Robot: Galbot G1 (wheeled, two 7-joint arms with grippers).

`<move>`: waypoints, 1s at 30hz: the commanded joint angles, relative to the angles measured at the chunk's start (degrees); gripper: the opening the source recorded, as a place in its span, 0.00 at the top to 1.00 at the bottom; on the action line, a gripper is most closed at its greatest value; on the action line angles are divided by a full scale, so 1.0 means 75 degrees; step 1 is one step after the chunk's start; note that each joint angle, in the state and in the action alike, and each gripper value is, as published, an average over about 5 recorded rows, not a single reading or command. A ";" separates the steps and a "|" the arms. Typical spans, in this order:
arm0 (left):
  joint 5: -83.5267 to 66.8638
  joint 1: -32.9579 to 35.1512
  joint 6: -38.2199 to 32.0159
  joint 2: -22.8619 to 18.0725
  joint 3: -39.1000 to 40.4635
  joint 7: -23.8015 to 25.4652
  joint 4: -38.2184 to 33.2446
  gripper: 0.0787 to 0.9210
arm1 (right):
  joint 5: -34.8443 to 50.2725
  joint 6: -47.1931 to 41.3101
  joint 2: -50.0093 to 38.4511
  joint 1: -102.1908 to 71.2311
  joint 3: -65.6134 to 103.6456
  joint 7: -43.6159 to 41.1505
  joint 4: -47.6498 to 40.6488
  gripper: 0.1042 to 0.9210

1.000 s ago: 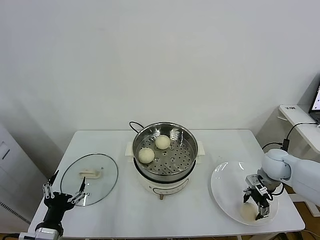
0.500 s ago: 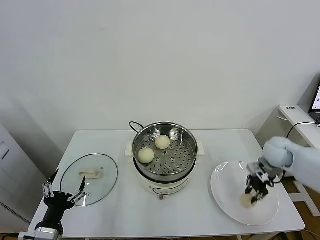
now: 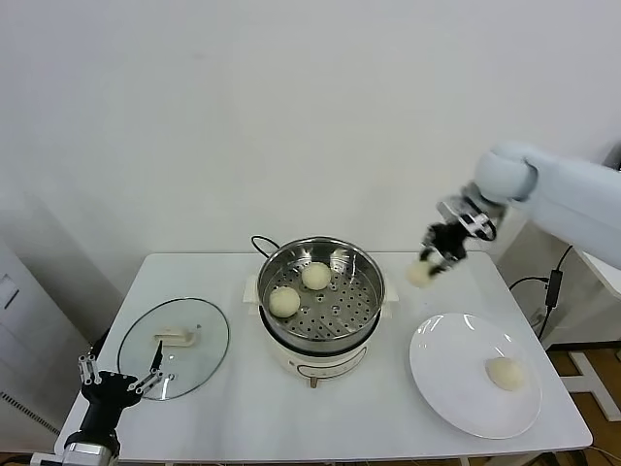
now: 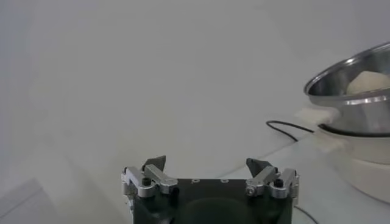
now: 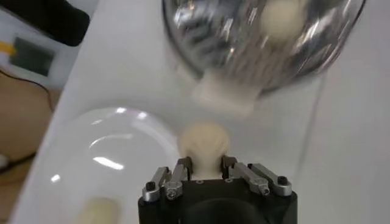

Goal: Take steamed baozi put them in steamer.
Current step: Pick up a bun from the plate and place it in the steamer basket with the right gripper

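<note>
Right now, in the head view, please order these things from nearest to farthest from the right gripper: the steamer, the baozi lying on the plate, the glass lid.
1. steamer, just left of the right gripper.
2. baozi on the plate, at front right.
3. glass lid, far left.

Cream-white baozi (image 3: 418,274), shiny silver perforated steamer (image 3: 320,287), white plate (image 3: 456,383).

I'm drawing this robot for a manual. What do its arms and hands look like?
The right arm has a smooth, rounded white shell. The right hand and left hand each have a black body with silver metal finger links, screws and dark tips. No markings visible.
</note>
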 commanded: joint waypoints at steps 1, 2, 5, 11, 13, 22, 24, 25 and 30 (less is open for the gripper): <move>-0.0031 0.0004 -0.0005 -0.0017 -0.0009 -0.0001 0.0011 0.12 | -0.2043 0.2090 0.1906 -0.0341 0.0492 0.0478 0.1353 0.72; -0.0033 0.0005 -0.0004 -0.0020 -0.0010 -0.0002 0.0016 0.12 | -0.2463 0.2343 0.2028 -0.0662 0.0648 0.0532 0.1435 0.72; -0.0034 0.0005 -0.0002 -0.0034 -0.0013 -0.0003 0.0032 0.12 | -0.3454 0.3003 0.2385 -0.1408 0.1030 0.0589 0.1475 0.72; -0.0078 0.0030 -0.0008 -0.0056 -0.0059 -0.0004 0.0027 0.12 | -0.4324 0.4325 0.2707 -0.2282 0.1387 0.0406 0.1492 0.72; -0.0103 0.0035 -0.0010 -0.0054 -0.0084 -0.0005 0.0029 0.12 | -0.4393 0.4497 0.2682 -0.2411 0.1377 0.0344 0.1540 0.72; -0.0089 0.0004 0.0016 -0.0067 -0.0068 -0.0011 0.0013 0.12 | -0.4477 0.4614 0.2483 -0.2587 0.1335 0.0210 0.1509 0.72; -0.0079 -0.0003 0.0026 -0.0060 -0.0057 -0.0013 0.0004 0.12 | -0.4496 0.4599 0.2474 -0.2584 0.1356 0.0207 0.1510 0.72; -0.0077 -0.0007 0.0031 -0.0054 -0.0055 -0.0013 0.0002 0.12 | -0.4513 0.4581 0.2469 -0.2580 0.1367 0.0215 0.1511 0.71; -0.0062 -0.0042 0.0063 -0.0013 -0.0031 -0.0016 -0.0001 0.12 | -0.4536 0.4522 0.2457 -0.2522 0.1419 0.0224 0.1445 0.61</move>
